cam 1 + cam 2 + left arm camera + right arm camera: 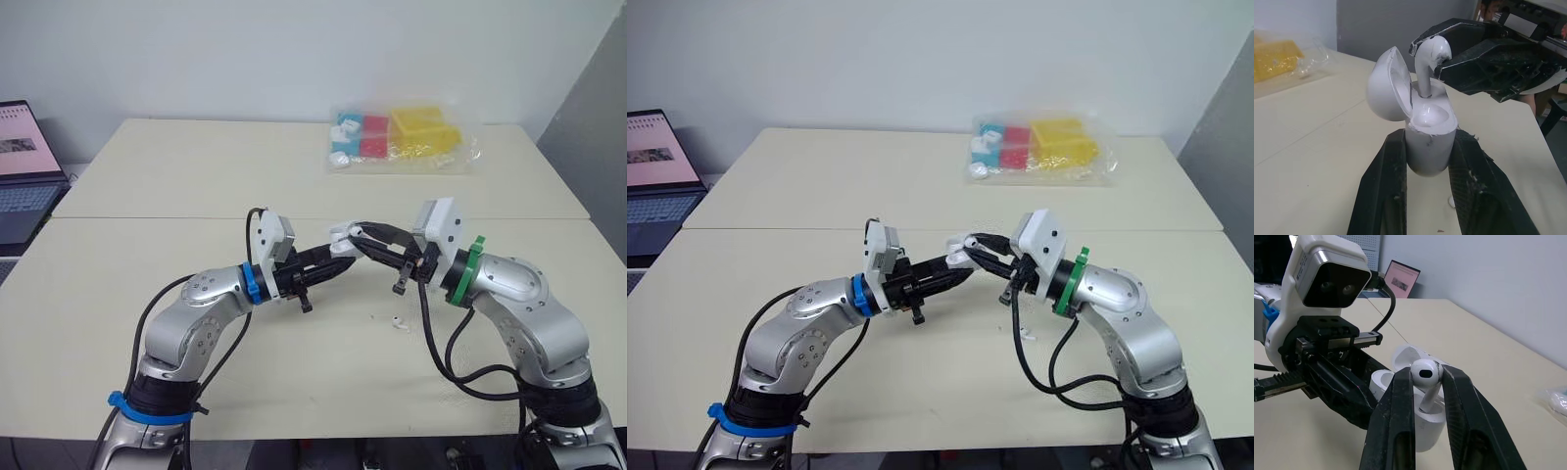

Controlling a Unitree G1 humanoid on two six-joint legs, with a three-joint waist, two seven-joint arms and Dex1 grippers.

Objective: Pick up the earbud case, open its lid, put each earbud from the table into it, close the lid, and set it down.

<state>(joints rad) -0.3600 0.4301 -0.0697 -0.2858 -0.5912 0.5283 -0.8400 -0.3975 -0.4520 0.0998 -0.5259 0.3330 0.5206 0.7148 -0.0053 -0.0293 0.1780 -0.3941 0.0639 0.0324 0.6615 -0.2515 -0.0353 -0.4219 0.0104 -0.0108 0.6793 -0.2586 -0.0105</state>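
- The earbud case (1430, 152) is hanging above the table (196, 176) near its front, its lid (1387, 88) swinging open to one side.
- The left gripper (1430, 142) is clamping the case's body between both fingers.
- The right gripper (1426, 382) is pinching one earbud (1432, 51) by its head; the stem is dipping into one socket, and the other socket is sitting empty.
- A second earbud (398, 323) is lying on the table just below the grippers.
- A clear bag (402, 137) at the far edge is holding yellow, red, blue and white pieces.
- A laptop (24, 176) is glowing at the left; its writing is too small to read.
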